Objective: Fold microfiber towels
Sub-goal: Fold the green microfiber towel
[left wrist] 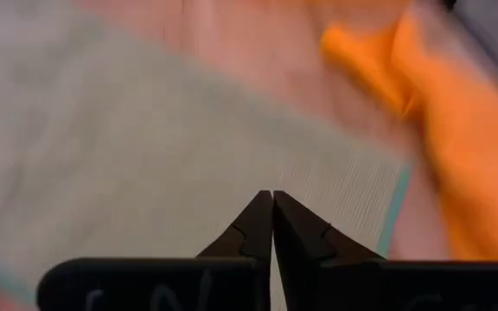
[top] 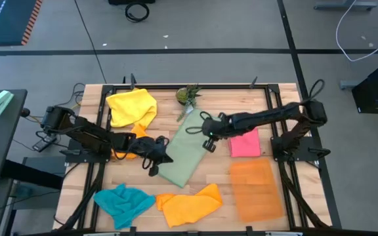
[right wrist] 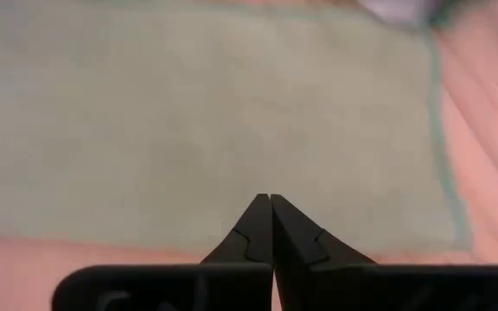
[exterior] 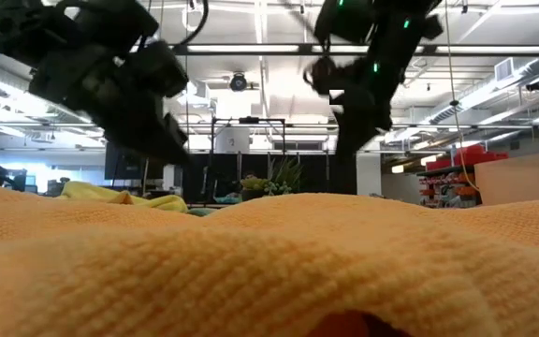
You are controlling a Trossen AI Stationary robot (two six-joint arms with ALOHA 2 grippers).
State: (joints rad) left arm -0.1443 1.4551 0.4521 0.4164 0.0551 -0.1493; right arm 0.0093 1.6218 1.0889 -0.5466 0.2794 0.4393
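Observation:
A pale green microfiber towel (top: 184,152) lies folded into a long slanting strip on the middle of the table. My left gripper (top: 155,161) is shut, its fingertips (left wrist: 271,197) over the strip's near left edge (left wrist: 145,147). My right gripper (top: 209,142) is shut too, its tips (right wrist: 271,200) over the strip's far right part (right wrist: 206,121). Neither holds anything. A folded pink towel (top: 245,143) lies flat to the right of the strip. An orange towel (top: 126,139) lies partly hidden under my left arm.
A crumpled yellow towel (top: 132,107) and a small plant (top: 188,96) sit at the back. A teal towel (top: 123,203) and an orange one (top: 189,204) lie at the near edge; the orange one fills the low view (exterior: 269,262). A translucent orange mat (top: 256,189) lies near right.

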